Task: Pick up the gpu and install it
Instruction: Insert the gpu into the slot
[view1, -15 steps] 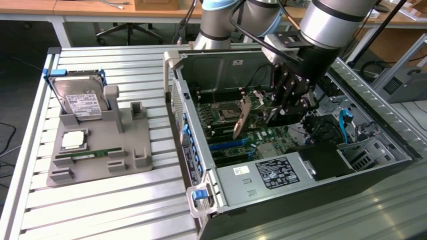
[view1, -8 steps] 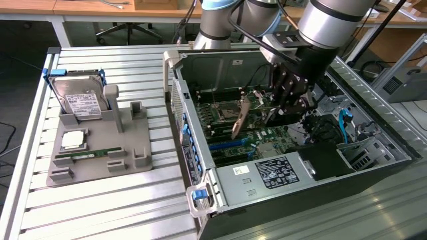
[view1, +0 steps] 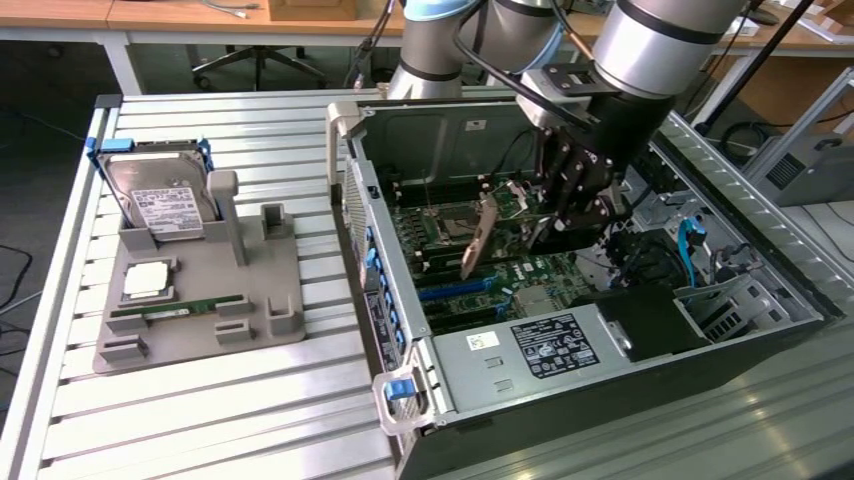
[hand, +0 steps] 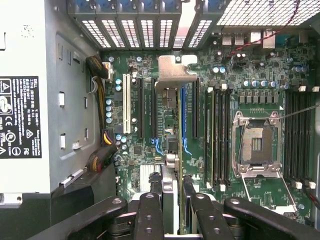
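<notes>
The gripper (view1: 567, 215) is positioned inside the open computer case (view1: 400, 300), above the motherboard (view1: 527, 270). The gpu (view1: 481, 235) is clamped edge-on between the fingers (hand: 150, 215), tilted, its silver bracket (hand: 172, 75) seen pointing toward the rear slot openings. The card is held over the expansion slots (hand: 142, 107), not yet seated. On the slatted table (view1: 200, 420), a grey fixture (view1: 200, 300) with a hard drive (view1: 160, 200) is noted.

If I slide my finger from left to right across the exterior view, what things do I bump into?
Silver hard drive with white label in a blue frame → grey plastic parts holder → open black computer case → tan-brown gpu card with silver bracket → black gripper holding the card.
</notes>
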